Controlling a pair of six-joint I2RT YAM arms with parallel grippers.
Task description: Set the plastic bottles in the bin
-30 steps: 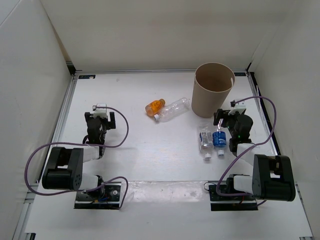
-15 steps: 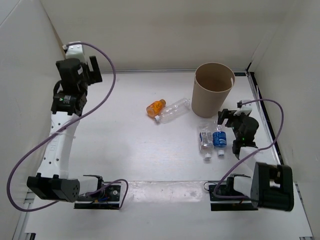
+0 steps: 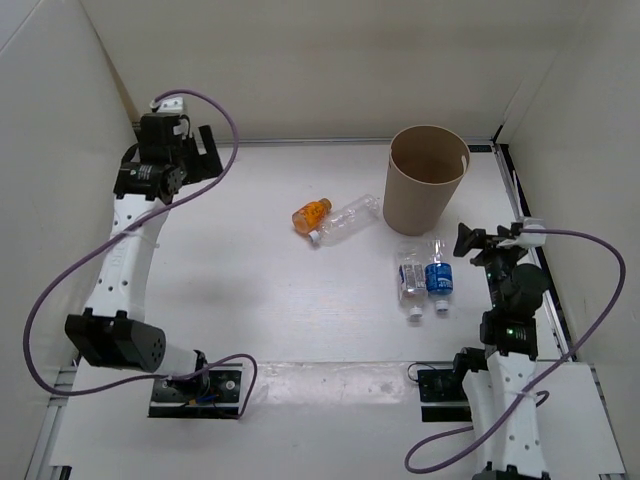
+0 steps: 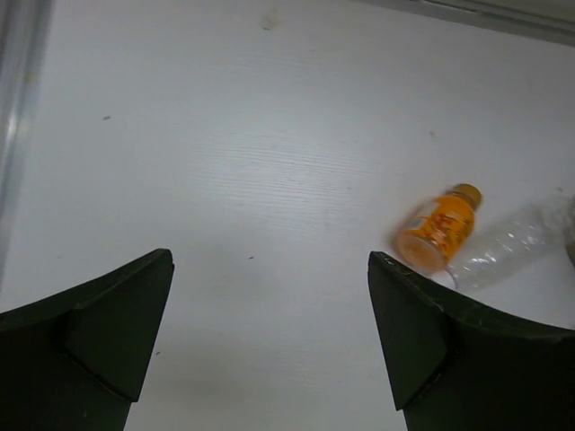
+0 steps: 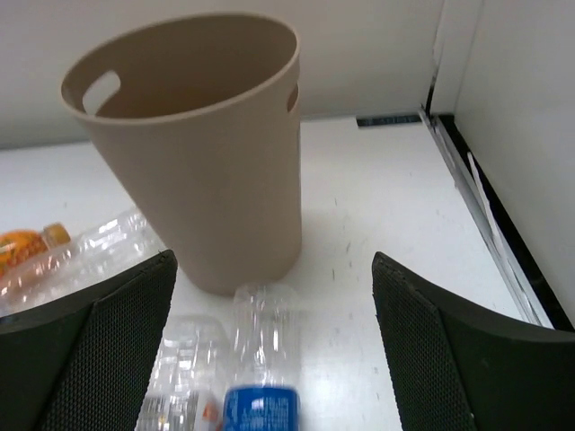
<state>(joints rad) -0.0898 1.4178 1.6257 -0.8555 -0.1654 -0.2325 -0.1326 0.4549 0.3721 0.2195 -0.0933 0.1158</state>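
white tubular arm links [image 3: 118,265] and black joint housings [image 3: 112,340], each arm trailing a looping purple cable [image 3: 570,233] from its seven- or five-o'clock base [image 3: 195,392], ending in matte-black wedge-shaped fingers [image 4: 85,346].

We look down on the white table [image 4: 225,108]. The left gripper [image 4: 269,260] holds its two dark fingers [image 4: 99,332] wide apart at the lower corners, and the table surface shows between them. Above the right finger, the orange-tinted bottle [image 4: 437,229] lies on its side. The longer clear bottle [image 4: 514,253] lies against it and reaches toward the right edge. A metal rail [image 4: 16,99] runs along the left edge.
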